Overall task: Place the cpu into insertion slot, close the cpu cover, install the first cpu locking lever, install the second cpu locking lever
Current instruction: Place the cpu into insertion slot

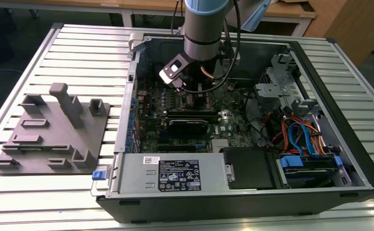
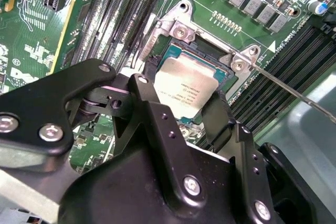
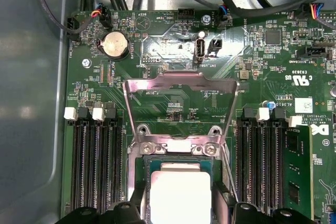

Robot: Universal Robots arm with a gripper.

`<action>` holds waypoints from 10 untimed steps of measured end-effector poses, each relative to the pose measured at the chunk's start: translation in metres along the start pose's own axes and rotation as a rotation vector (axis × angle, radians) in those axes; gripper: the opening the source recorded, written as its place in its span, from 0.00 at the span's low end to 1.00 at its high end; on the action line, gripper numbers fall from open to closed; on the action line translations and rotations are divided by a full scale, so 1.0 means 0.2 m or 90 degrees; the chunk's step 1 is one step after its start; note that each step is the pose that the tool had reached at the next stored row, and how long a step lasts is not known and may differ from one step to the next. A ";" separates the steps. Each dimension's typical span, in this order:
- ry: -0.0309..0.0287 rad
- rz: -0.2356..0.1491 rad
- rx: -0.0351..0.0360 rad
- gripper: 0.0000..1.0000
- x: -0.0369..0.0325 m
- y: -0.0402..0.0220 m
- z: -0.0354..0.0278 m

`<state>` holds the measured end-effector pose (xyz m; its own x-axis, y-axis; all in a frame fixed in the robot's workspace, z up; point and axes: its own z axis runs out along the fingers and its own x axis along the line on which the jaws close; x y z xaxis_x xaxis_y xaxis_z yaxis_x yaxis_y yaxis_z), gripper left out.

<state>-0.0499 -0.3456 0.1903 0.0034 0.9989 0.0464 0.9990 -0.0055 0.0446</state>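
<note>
The cpu [image 2: 185, 83] [image 3: 181, 182] is a pale silver square chip. It lies level in or just over the insertion slot [image 2: 169, 56] [image 3: 178, 160], a dark square socket with a silvery rim. My gripper [image 2: 181, 97] [image 3: 179, 199] is shut on the chip, its black fingers [image 2: 152, 114] pressing two opposite edges. The cpu cover [image 3: 178, 83], a thin silvery frame with a square window, stands flipped open beyond the slot. A thin wire locking lever [image 2: 294, 90] [image 3: 227, 166] runs beside the socket, unlatched. In the exterior view, my gripper [image 1: 187, 91] reaches down into the open computer case [image 1: 341, 120].
Black memory slots [image 3: 97, 166] [image 3: 260, 166] flank the socket on both sides. Cables [image 1: 302, 134] and drive bays fill the case on the exterior view's right. A grey fixture plate [image 1: 52, 130] with upright blocks lies on the slatted table on the exterior view's left.
</note>
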 end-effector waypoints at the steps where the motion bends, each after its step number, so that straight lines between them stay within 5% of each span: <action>1: 0.0001 0.000 0.0000 0.61 0.000 0.000 0.000; 10: -0.0001 0.000 0.0000 0.61 0.006 0.000 -0.008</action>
<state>-0.0499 -0.3445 0.1921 0.0035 0.9989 0.0463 0.9990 -0.0055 0.0445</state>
